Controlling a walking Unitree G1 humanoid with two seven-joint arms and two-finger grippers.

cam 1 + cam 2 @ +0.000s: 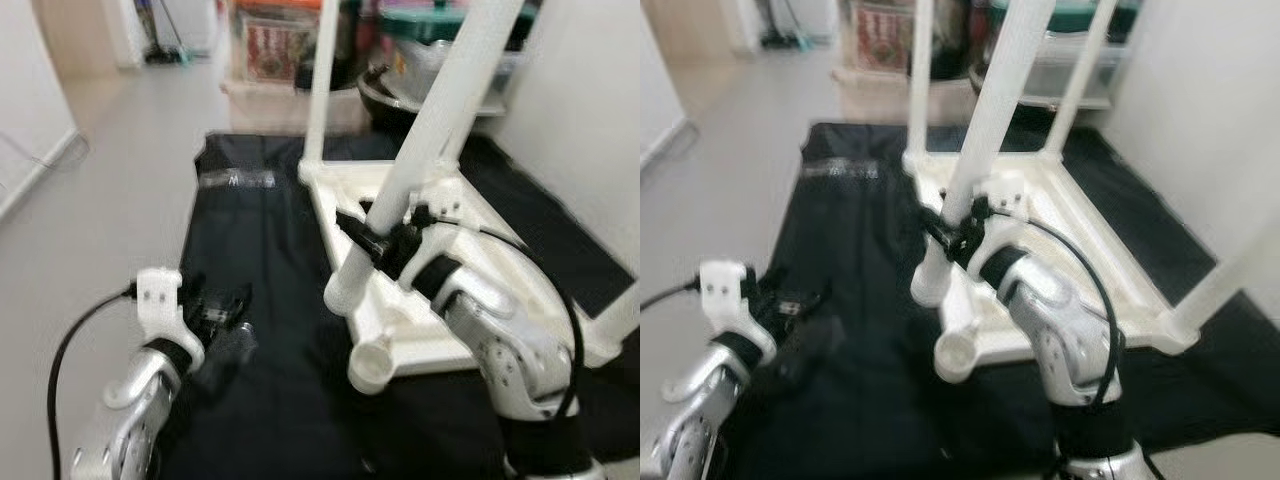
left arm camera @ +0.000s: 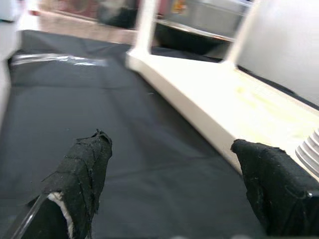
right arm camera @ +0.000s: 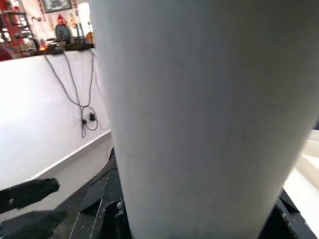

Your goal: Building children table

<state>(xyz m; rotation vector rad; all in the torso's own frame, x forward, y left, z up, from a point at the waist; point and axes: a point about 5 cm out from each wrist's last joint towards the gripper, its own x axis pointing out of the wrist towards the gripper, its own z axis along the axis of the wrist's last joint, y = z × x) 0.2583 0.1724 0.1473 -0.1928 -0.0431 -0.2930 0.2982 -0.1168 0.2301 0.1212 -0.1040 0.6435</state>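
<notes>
Nearest to me on the left, my left claw (image 1: 222,312) hovered low over the black fabric mat (image 1: 260,260) spread on the work table (image 1: 110,170), its two cloth-wrapped fingers (image 2: 82,172) spread wide apart with nothing between them. Just to the right of it lay the white plastic children's table (image 1: 440,290), turned upside down on the mat with its ribbed underside facing up. At the table's near left corner stood an open round leg socket (image 1: 372,366).

Slightly farther in, my right claw (image 1: 385,243) was pinching a long white tubular table leg (image 1: 420,150), which leaned from its lower end beside the table's left edge up and away to the right. In the right wrist view that leg rose as a broad white column right against the camera, so the claw's grip read only from the head views.

Beyond that, a second white leg (image 1: 320,85) stood upright in the table's far left corner, and another (image 1: 628,310) rose at the near right corner. A clear plastic wrapper (image 1: 237,181) lay on the mat's far left part. Farthest off, blurred storage boxes (image 1: 280,50) stood against the back, beside the white wall (image 1: 585,110) on the right.
</notes>
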